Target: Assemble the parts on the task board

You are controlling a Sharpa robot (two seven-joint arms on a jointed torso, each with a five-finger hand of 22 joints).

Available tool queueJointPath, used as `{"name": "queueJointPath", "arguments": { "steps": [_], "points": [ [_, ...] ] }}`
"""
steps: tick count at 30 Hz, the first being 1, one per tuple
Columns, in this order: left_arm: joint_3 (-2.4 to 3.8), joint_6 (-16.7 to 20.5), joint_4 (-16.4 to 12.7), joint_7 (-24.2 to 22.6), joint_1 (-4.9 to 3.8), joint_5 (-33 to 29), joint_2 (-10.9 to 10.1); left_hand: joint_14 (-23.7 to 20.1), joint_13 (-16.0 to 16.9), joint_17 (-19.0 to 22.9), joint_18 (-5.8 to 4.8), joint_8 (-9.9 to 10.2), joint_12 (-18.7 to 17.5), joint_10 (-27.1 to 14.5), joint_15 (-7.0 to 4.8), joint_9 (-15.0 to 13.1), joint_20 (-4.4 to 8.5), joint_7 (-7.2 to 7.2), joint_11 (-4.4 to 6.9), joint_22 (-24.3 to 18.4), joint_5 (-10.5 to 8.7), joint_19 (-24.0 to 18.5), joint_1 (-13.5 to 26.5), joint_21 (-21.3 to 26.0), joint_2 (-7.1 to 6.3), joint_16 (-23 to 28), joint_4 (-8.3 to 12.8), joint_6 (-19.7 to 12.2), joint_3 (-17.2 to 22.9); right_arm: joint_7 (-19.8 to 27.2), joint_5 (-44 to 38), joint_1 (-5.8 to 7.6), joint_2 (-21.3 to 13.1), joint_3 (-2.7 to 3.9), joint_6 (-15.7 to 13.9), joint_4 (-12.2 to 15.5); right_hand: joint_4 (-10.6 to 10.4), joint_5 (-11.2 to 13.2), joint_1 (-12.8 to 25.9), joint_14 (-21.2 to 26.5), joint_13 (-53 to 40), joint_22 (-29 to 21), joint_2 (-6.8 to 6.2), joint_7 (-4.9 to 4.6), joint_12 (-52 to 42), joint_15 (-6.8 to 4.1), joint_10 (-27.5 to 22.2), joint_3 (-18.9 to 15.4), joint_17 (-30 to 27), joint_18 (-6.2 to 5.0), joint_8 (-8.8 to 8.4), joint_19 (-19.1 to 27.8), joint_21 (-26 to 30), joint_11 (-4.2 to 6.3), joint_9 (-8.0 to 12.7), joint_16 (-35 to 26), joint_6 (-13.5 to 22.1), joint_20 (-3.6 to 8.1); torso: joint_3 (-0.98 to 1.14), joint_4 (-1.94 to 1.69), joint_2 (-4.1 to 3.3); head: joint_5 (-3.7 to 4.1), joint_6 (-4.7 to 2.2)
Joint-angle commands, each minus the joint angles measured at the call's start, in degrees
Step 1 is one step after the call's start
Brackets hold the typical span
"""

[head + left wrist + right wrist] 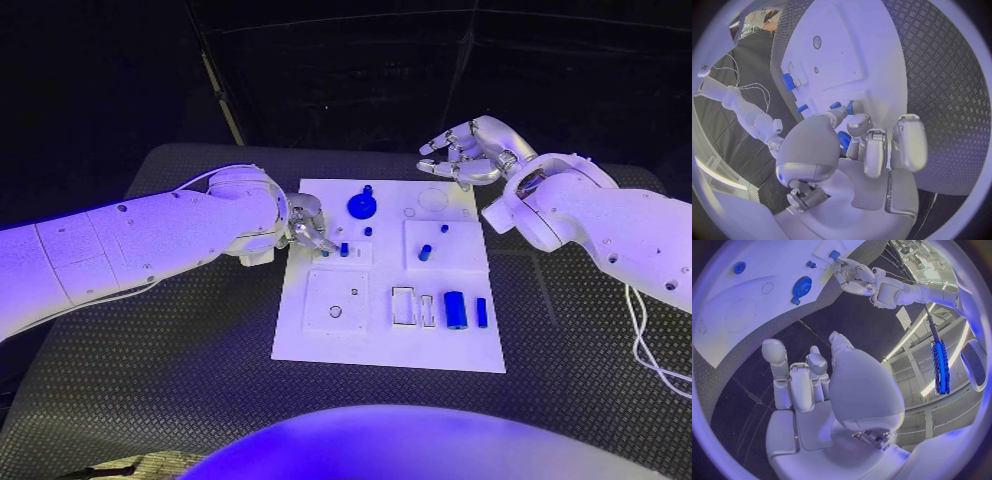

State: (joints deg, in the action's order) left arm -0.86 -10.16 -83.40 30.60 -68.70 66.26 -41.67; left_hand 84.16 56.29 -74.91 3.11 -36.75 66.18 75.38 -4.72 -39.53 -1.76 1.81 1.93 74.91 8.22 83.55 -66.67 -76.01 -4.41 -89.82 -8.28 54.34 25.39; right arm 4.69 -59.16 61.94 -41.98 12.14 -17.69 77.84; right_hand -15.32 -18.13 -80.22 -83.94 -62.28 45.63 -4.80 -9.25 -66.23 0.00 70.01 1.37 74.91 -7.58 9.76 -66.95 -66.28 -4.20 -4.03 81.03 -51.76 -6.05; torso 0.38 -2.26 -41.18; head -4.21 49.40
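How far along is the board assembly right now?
Early still. The blue gear looks seated near the task board's far edge. The left hand is down at a small blue part by the board's left edge. The right hand hovers empty beyond the far corner. Two blue bars lie loose.

The left arm [130, 245] reaches in from the left, its left hand [306, 226] low over the middle, fingers bent downward and close together. The right arm [599, 225] bends up at the far right, its right hand [469, 150] raised, fingers loosely curled, holding nothing.
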Motion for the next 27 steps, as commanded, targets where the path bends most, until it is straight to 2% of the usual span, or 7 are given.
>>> {"name": "queueJointPath", "arguments": {
  "steps": [1,8,14,18,20,23,27],
  "points": [
    [-0.48,-2.8,0.1,0.4,0.51,0.5,0.2,5.8,0.0,-15.1,0.16,-0.3,0.2,-0.1,-0.43,0.1,0.42,-0.33,0.33,6.2,-0.13,0.2,0.8,-0.3,0.07,-0.2,-0.1,0.0,-0.5,0.4,0.0,0.10,0.0,0.03,0.2,0.1,0.0,-0.3,0.3,-2.6,0.1,-0.1,0.19,0.05,-0.2,-0.16,-0.2,-0.2,0.3,-0.61,0.18,0.3,0.4,-0.03,0.1,-0.4,0.3,0.00,0.01,-0.02,0.02,0.02,0.03],
    [-0.51,-2.5,0.4,0.4,0.51,0.6,0.3,5.8,-0.1,-15.1,0.16,-0.6,0.1,-0.2,-0.48,0.3,0.47,-0.34,0.37,6.2,-0.12,0.2,1.5,-0.2,0.09,-0.2,-1.1,-0.1,-2.2,0.5,0.0,0.10,0.1,0.03,0.2,0.0,0.0,-0.3,0.3,-2.6,0.1,-0.1,0.19,0.05,-0.2,-0.16,-0.2,-0.2,0.3,-0.61,0.18,0.3,0.4,-0.03,0.1,-0.4,0.3,0.00,0.01,-0.01,-0.01,0.06,0.01],
    [-0.48,-2.1,0.3,0.3,0.52,0.6,-0.1,5.8,-0.3,-15.1,0.16,-1.0,0.2,-0.3,-0.39,0.6,0.44,-0.15,0.20,6.2,-0.22,0.2,5.1,-0.1,-0.82,-0.2,-4.4,0.0,-6.9,0.6,0.0,0.08,0.1,0.03,0.2,0.0,0.1,-0.3,0.3,-2.5,0.2,-0.3,0.30,0.06,-0.1,-0.18,-0.3,-0.3,0.2,-0.64,0.29,0.4,0.5,-0.02,0.0,-0.5,0.2,0.01,-0.07,0.00,-0.01,0.11,0.05],
    [-0.41,-1.7,0.0,0.2,0.52,0.6,-0.6,5.8,-0.4,-15.1,0.21,-1.2,0.2,-0.5,-0.39,0.9,0.43,-0.11,0.17,6.1,-0.10,0.2,6.6,0.1,-0.71,-0.2,-6.3,-0.1,-9.6,0.6,0.0,0.00,0.1,0.03,0.2,0.0,0.1,-0.3,0.3,-2.5,0.2,-0.3,0.30,0.06,-0.1,-0.18,-0.3,-0.3,0.2,-0.64,0.29,0.4,0.5,-0.02,0.0,-0.5,0.2,0.01,-0.10,-0.03,0.00,0.18,0.04],
    [-0.36,-1.5,-0.1,0.1,0.51,0.6,-0.9,5.8,-0.5,-15.1,0.22,-1.2,0.2,-0.6,-0.40,1.0,0.44,-0.12,0.18,6.1,-0.08,0.2,7.0,0.1,-0.68,-0.2,-7.1,-0.2,-10.9,0.6,0.0,-0.04,0.1,0.03,0.2,0.0,0.1,-0.3,0.3,-2.5,0.2,-0.3,0.30,0.06,-0.1,-0.18,-0.3,-0.3,0.2,-0.64,0.29,0.4,0.5,-0.02,0.0,-0.5,0.2,0.01,-0.05,-0.03,0.00,0.20,0.05],
    [-0.31,-1.2,-0.2,0.1,0.49,0.6,-1.1,5.8,-0.7,-15.1,0.24,-1.4,0.2,-0.7,-0.43,1.2,0.44,-0.13,0.18,6.1,-0.07,0.1,7.8,0.3,-0.32,-0.2,-8.1,-0.3,-12.9,0.6,0.0,-0.08,0.2,0.03,0.2,-0.1,0.1,-0.3,0.3,-2.5,0.2,-0.3,0.30,0.06,-0.1,-0.18,-0.3,-0.3,0.2,-0.64,0.29,0.4,0.5,-0.02,0.0,-0.5,0.2,0.01,-0.05,-0.07,0.03,0.25,0.06],
    [-0.18,-0.4,-0.4,0.0,0.47,0.6,-1.4,5.8,-1.1,-15.1,0.27,-1.5,0.0,-1.1,-0.42,1.5,0.47,-0.10,0.14,6.0,-0.10,0.1,10.1,0.4,1.00,-0.2,-8.5,-0.6,-15.5,0.6,0.0,-0.12,0.2,0.03,0.2,-0.1,0.1,-0.3,0.3,-2.5,0.3,-0.4,0.30,0.06,0.0,-0.17,-0.4,-0.3,0.1,-0.66,0.28,0.5,0.6,-0.02,0.0,-0.5,0.3,0.01,-0.04,-0.10,0.03,0.22,-0.04]
  ]
}}
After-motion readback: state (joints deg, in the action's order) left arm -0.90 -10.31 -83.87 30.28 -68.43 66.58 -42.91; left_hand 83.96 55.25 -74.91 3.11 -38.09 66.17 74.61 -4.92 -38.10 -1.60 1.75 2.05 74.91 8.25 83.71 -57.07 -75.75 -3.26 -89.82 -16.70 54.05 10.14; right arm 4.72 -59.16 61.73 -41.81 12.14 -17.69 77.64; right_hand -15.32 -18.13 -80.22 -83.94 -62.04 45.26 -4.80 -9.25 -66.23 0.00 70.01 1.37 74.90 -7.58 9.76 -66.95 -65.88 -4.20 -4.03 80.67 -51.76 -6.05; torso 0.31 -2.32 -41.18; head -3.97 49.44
